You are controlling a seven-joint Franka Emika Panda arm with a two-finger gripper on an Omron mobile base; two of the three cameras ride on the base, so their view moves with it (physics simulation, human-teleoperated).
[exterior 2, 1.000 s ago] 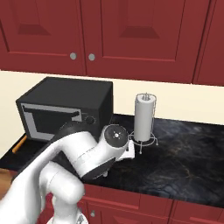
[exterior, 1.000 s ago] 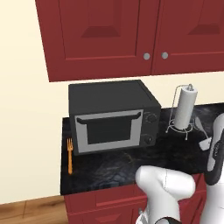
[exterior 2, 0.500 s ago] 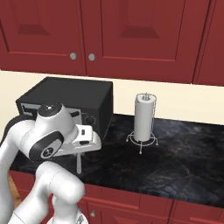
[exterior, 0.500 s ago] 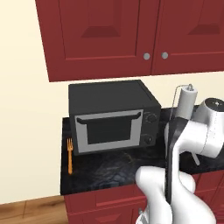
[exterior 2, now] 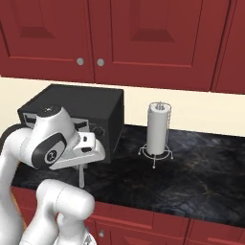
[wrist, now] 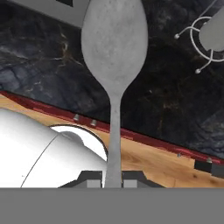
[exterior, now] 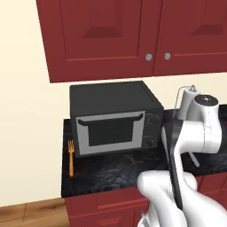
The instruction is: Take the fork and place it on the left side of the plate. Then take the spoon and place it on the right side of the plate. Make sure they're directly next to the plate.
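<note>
My gripper (wrist: 113, 183) is shut on the handle of a grey spoon (wrist: 114, 48), whose bowl points away from the hand over the dark counter. From the right base view, the gripper (exterior 2: 81, 162) hangs in front of the microwave with the spoon (exterior 2: 81, 178) held roughly level above the counter. The orange fork (exterior: 70, 157) lies flat on the counter left of the microwave, tines toward the wall, well apart from the gripper. The plate is out of view.
A black microwave (exterior: 113, 117) stands at the back left of the dark stone counter (exterior 2: 191, 172). A paper towel roll on a wire stand (exterior 2: 158, 129) stands to its right. Red cabinets hang above. The counter's left end is just past the fork.
The arm has swung leftward with the spoon, from beside the paper towel stand to in front of the microwave. The fork has not moved.
</note>
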